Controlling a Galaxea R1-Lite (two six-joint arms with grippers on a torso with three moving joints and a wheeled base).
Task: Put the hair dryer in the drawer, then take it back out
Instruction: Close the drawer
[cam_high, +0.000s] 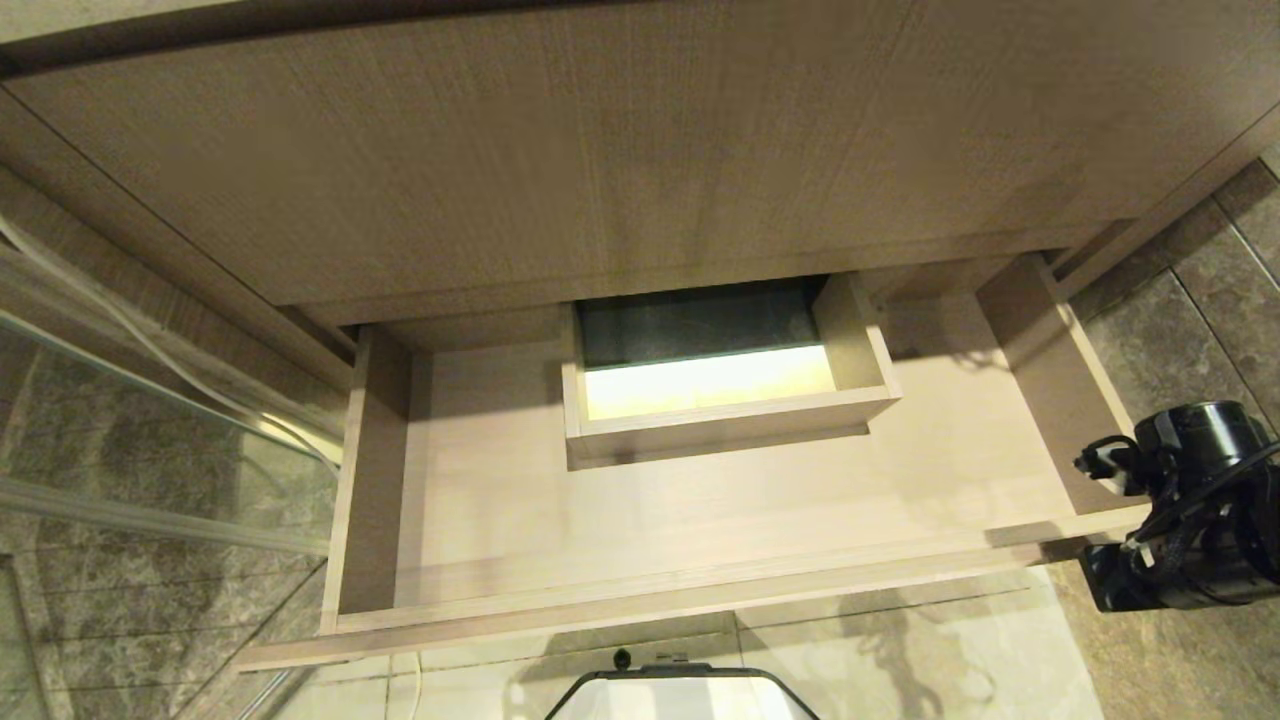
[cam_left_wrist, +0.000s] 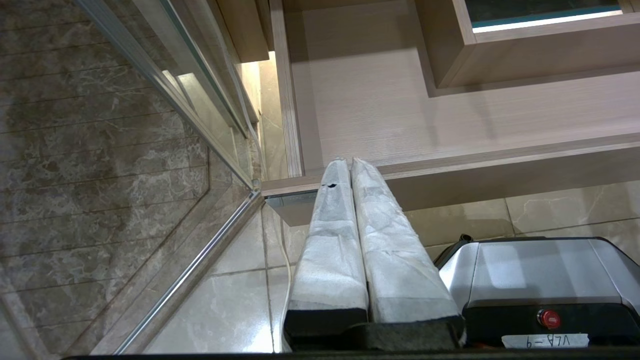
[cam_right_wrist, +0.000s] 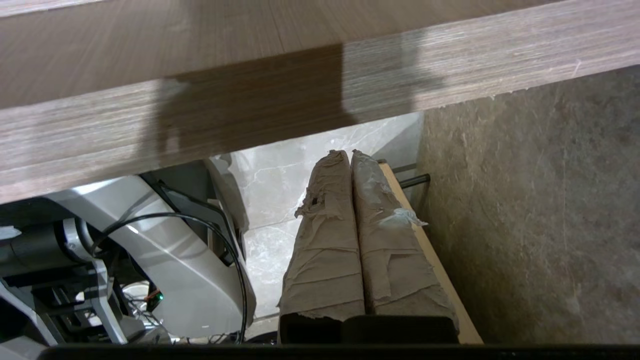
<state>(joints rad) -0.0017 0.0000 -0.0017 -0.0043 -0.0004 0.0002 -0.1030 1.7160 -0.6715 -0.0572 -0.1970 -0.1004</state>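
The drawer stands pulled out and holds nothing; the hair dryer is in no view, so you must locate it first. Expect a rigid, smooth, light body with a trailing cord; take it by the handle. Right gripper, below the drawer's right front corner, is pressed closed and empty; left gripper, at its left front corner, likewise. Polished floor tiles lie beneath.

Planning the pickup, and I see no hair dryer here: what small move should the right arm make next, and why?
Probably raise the right gripper clear of the open drawer. Its fingers are shut on nothing, low beside the drawer's front. The drawer holds no hair dryer, and none shows in any view, so the arm likely has to go and fetch it.
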